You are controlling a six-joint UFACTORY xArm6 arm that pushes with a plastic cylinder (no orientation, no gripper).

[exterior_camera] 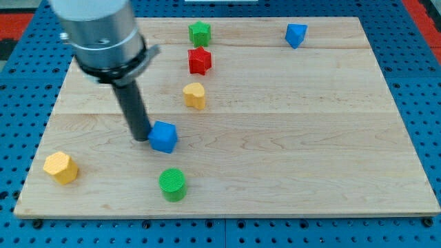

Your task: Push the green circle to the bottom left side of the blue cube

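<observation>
Grey and metallic, the arm's cylindrical housing (100, 31) fills the view's upper left, above and to the left of the blue cube (163, 136). From it a straight dark rod (132, 107) slopes down and slightly toward the view's right. My tip (142, 138) rests on the wooden board (289, 151) right at the blue cube's left face, seemingly touching it, though contact cannot be confirmed. With no jaws to open or close, the rod holds nothing.

The blue cube sits left of the board's centre. The green circle (172, 184), a short cylinder, lies just below the blue cube and a little to its right, apart from it, near the board's bottom edge. A yellow block (60, 167) of faceted shape lies well to the blue cube's left and lower, near the board's bottom left corner. Another yellow block (195, 95), rounded on one side, stands above the blue cube and slightly right. Further above it is a red star-like block (200, 60), and beyond that a green star-like block (200, 32) close to the board's top edge. A second blue block (296, 34), angular in shape, lies far to the blue cube's upper right.
</observation>
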